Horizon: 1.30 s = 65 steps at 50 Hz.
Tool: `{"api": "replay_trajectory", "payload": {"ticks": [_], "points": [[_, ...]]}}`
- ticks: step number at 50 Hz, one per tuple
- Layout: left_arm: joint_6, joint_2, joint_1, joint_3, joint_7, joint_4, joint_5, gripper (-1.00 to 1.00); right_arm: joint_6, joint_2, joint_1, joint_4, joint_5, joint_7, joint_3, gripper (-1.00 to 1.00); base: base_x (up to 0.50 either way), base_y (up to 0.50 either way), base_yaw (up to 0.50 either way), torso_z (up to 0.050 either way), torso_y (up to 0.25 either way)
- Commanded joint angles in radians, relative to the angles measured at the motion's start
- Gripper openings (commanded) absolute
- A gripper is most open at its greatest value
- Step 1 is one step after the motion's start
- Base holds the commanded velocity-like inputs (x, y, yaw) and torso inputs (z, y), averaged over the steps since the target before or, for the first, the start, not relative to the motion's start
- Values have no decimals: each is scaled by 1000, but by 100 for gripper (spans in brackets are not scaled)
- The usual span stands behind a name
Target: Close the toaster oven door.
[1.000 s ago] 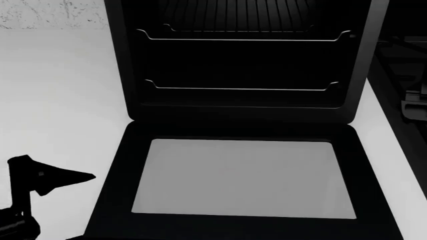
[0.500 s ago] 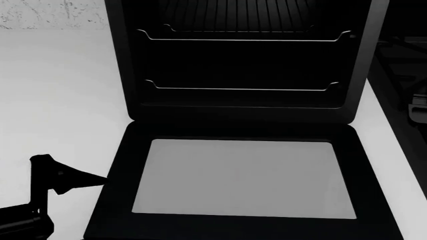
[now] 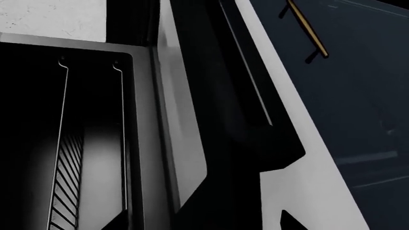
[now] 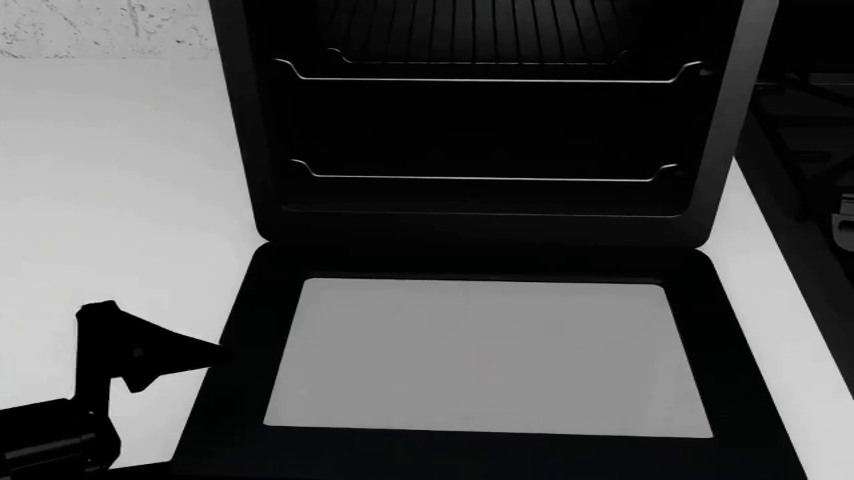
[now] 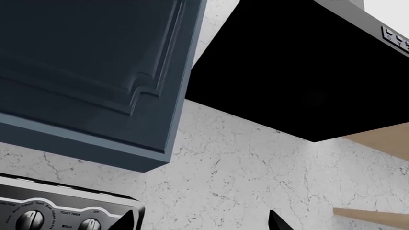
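Observation:
The toaster oven [image 4: 481, 130] stands open at the top centre of the head view, with two wire rack rails [image 4: 481, 180] and a ribbed back wall inside. The toaster oven door [image 4: 487, 355] lies flat towards me, black frame around a pale grey pane. My left gripper [image 4: 160, 360] is open at the door's left edge, one pointed finger [image 4: 140, 352] aimed at the frame. In the left wrist view the door [image 3: 182, 143] and its bar handle [image 3: 255, 110] run between the spread fingertips of this gripper [image 3: 204, 223]. My right gripper [image 5: 203, 221] is open and empty, away from the oven.
White counter [image 4: 120, 180] spreads left of the oven. A blue drawer front with a brass handle [image 3: 307, 28] lies below the counter edge. The right wrist view shows a blue cabinet [image 5: 96, 72], a black hood [image 5: 307, 72] and toaster oven knobs [image 5: 32, 219].
My left gripper has moved right and slightly up, closer to the door's left edge. The door has not moved. A grey part at the head view's right edge slid lower.

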<state>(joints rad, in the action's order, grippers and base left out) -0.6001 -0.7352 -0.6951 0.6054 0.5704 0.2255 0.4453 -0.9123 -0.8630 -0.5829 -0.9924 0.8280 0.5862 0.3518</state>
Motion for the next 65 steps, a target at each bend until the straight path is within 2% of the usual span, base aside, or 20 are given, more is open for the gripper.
{"api": "replay_trajectory", "payload": {"ticks": [1,12,28,35,42,47,50,52,59,65], "points": [[-8,62,-48,-63,-416,45,180,100,10,-8,0,3,7,9,-2,100,12,-5,-13,0,0],[-24,77,-80,-92,-499,52,192,100,5,-19,-4,-3,30,28,4,100,13,-5,-14,0,0],[9,97,-127,-127,-490,20,133,100,10,-36,-5,-4,54,43,6,100,6,-4,-8,0,0],[18,104,-91,-128,-502,11,120,100,17,-40,5,-4,57,49,12,100,0,0,0,0,0],[152,134,37,-188,-497,-147,47,100,20,-45,-8,-1,64,59,0,100,0,0,0,0,0],[341,211,133,-248,-505,-308,34,100,18,-54,-14,-5,87,67,15,100,0,0,-1,0,0],[418,250,171,-260,-512,-371,55,100,23,-55,-6,-6,92,67,27,100,0,-1,0,0,0],[518,297,211,-268,-516,-430,103,100,24,-58,-4,-7,100,68,34,100,0,-2,-7,0,0],[644,445,265,-300,-591,-456,78,100,27,-68,-11,-5,117,75,40,100,0,-2,-3,0,0],[700,540,262,-299,-643,-427,67,100,37,-68,4,-8,120,76,50,100,0,-1,-4,0,3]]}}
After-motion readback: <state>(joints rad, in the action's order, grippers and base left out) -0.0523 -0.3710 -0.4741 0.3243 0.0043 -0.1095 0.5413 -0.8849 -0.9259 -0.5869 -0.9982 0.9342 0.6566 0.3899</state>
